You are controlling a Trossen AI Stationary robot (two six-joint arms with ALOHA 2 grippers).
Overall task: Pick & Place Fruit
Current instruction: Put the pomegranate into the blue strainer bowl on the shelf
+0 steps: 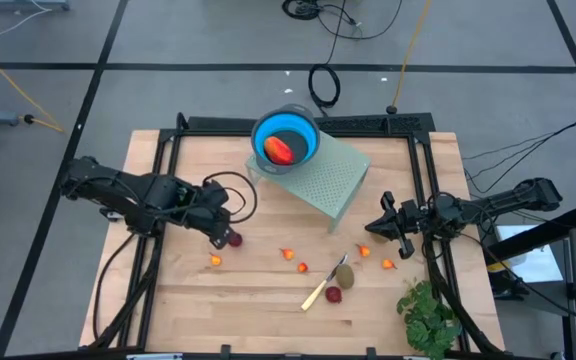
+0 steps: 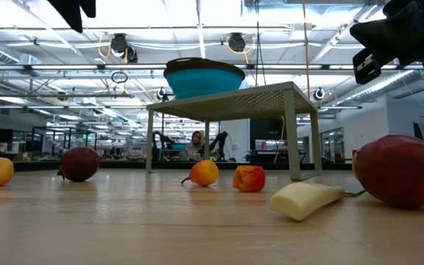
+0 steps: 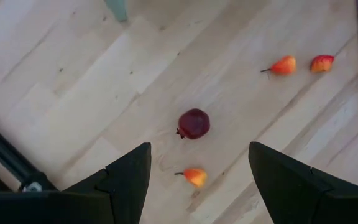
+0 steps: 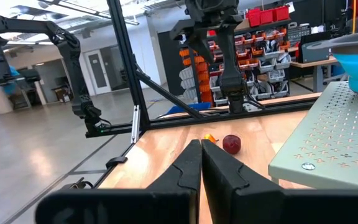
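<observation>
While left fingers [image 3: 129, 180] gape above dark red ball [image 3: 194, 123], right fingers [image 4: 199, 168] closed, empty.

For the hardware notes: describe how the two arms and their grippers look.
Both arms are black and jointed, built of chunky segments. A black cable loops beside the left arm. The left gripper has two broad, flat, wedge-shaped black fingers. The right gripper has the same matte black fingers; no markings show.
</observation>
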